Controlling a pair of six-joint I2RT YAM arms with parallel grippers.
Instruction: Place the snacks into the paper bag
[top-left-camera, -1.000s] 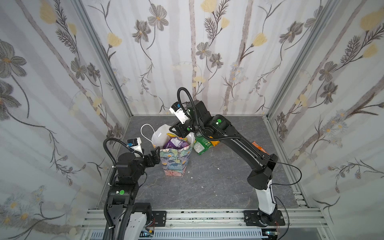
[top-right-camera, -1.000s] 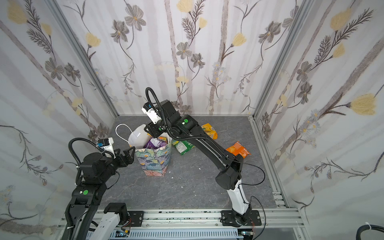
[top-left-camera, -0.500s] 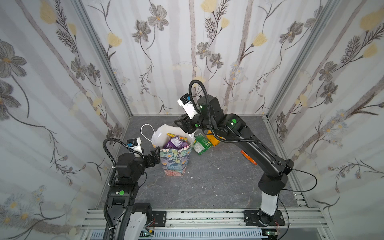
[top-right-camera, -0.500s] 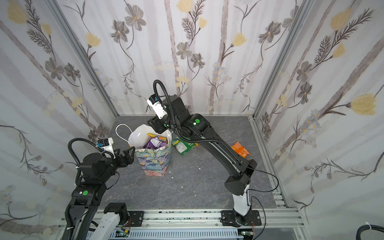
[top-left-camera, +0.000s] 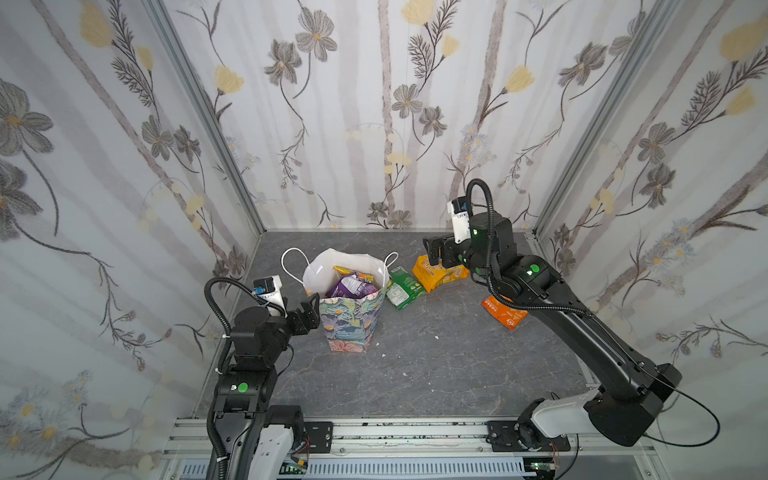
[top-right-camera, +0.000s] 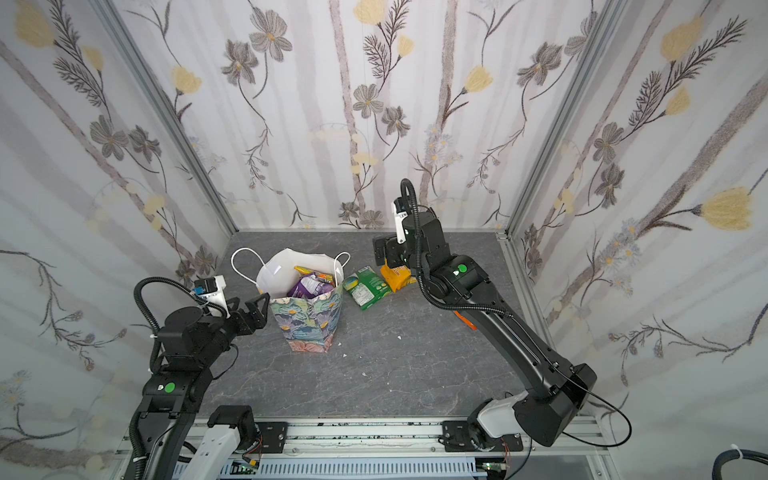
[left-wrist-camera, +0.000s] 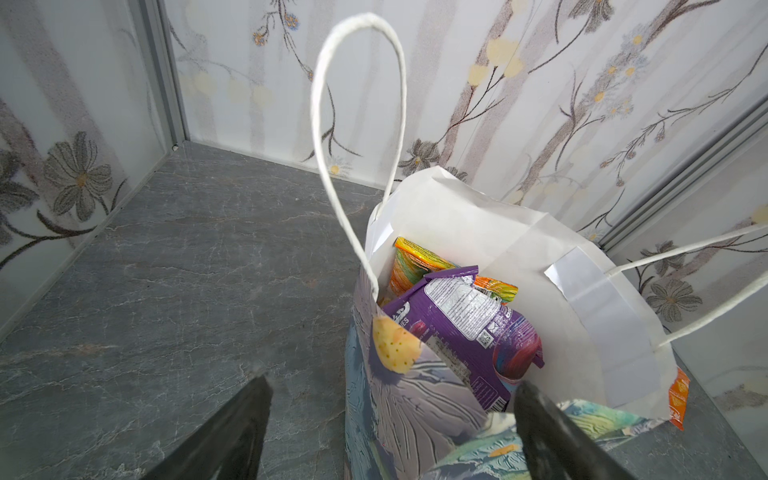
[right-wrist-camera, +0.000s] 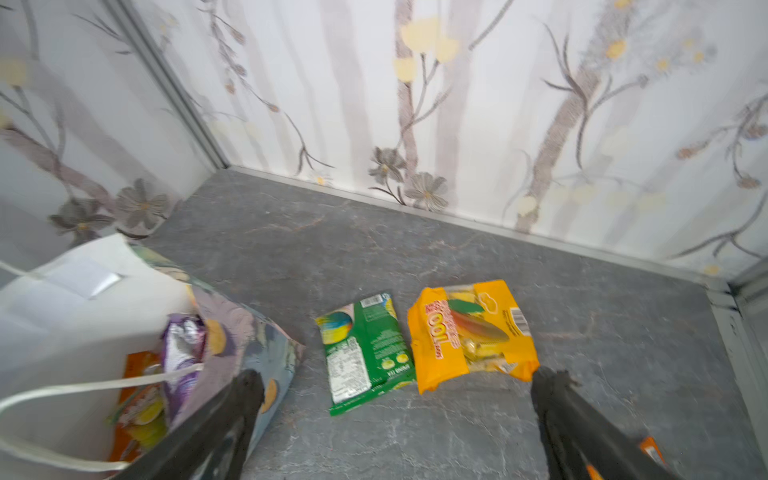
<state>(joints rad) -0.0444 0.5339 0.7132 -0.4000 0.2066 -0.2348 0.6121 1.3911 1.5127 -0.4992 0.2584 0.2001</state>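
The paper bag (top-left-camera: 351, 322) (top-right-camera: 309, 322) (left-wrist-camera: 415, 415) (right-wrist-camera: 249, 332) stands upright left of centre. A purple snack packet (top-left-camera: 351, 286) (left-wrist-camera: 465, 320) and a rainbow-orange one (left-wrist-camera: 415, 262) lie inside it. On the table to its right lie a green packet (top-left-camera: 403, 286) (right-wrist-camera: 365, 353) and a yellow-orange packet (top-left-camera: 432, 272) (right-wrist-camera: 469, 336). An orange packet (top-left-camera: 505, 316) is partly hidden under the right arm. My left gripper (top-left-camera: 309, 309) (left-wrist-camera: 390, 382) is open, just left of the bag. My right gripper (top-left-camera: 434, 249) (right-wrist-camera: 399, 378) hangs open and empty above the yellow-orange packet.
The bag's white cord handles (left-wrist-camera: 357, 124) stick up and out on both sides of its mouth. Patterned walls close in the grey table (top-left-camera: 415, 374) at the back and both sides. Small white crumbs (top-left-camera: 436, 337) lie near the middle.
My right gripper has swung away from the bag's mouth to the right, over the loose packets, and its jaws have opened wide. The left gripper has stayed put.
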